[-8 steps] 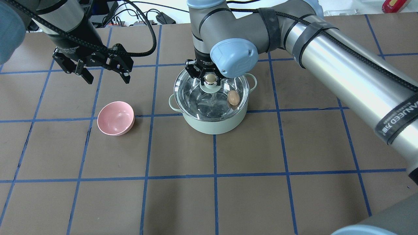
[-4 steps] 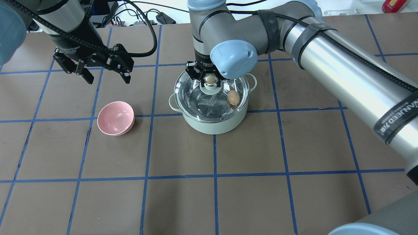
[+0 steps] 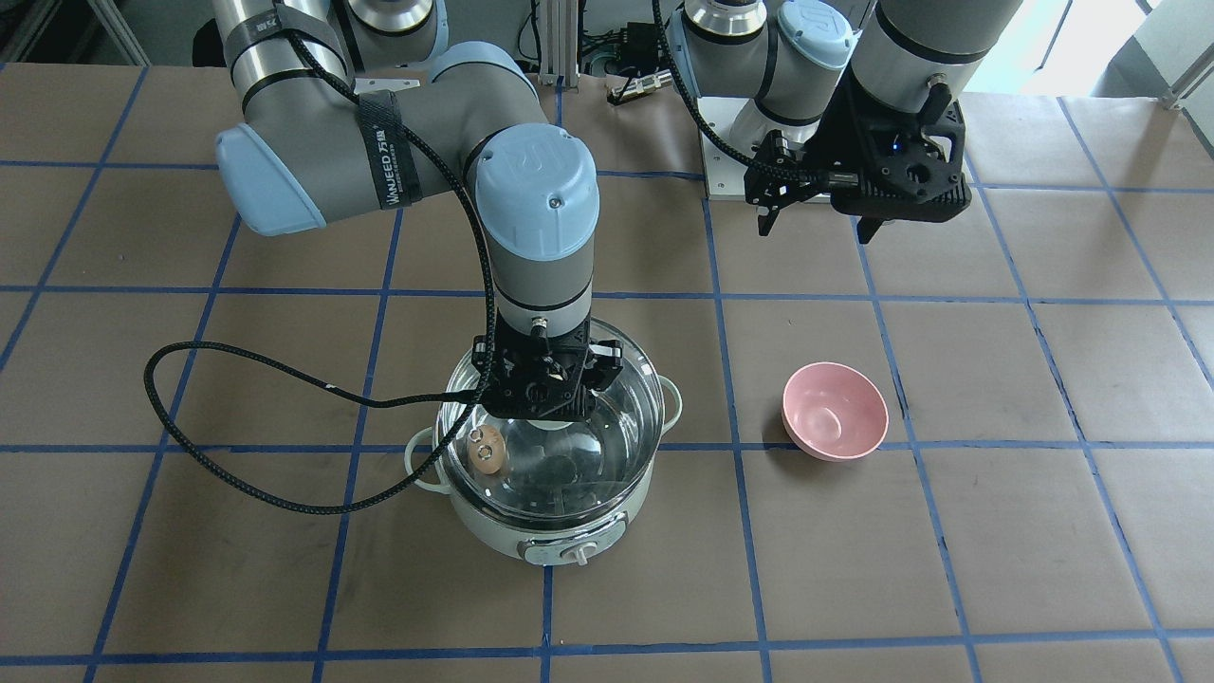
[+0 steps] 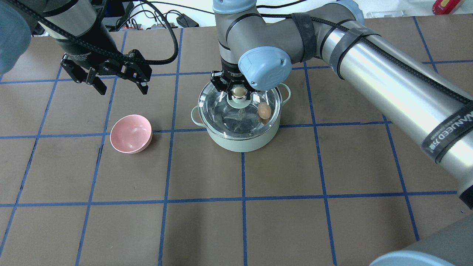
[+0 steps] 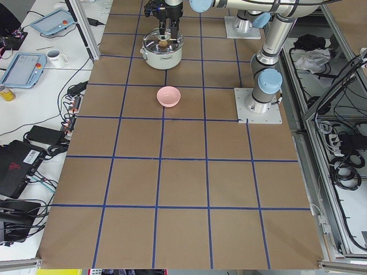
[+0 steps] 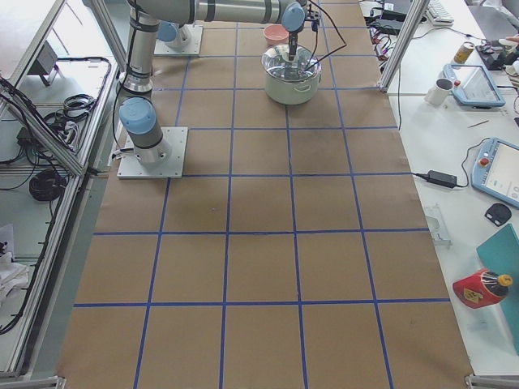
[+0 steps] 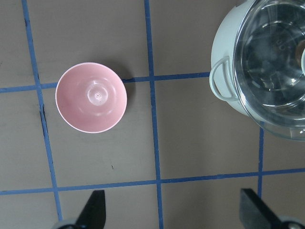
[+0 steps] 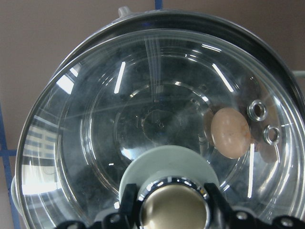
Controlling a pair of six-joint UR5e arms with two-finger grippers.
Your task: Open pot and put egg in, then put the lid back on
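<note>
Our right gripper [image 8: 172, 204] has its jaws closed against the beige knob [image 4: 239, 92] of the lid [image 4: 225, 112], which sits on the pot [image 4: 240, 142]. The egg [image 4: 264, 110] lies inside by the wall. Our left gripper [image 4: 122, 88] hangs wide open and empty above the counter [image 4: 332, 166]. If we lift before letting go, we think the lid would come off again or land askew. The right arm's strap [image 4: 449, 135] reads "WANJEED".

The lid [image 4: 221, 111] and right tool [image 4: 239, 92] close off the pot [image 4: 242, 144] from above.
</note>
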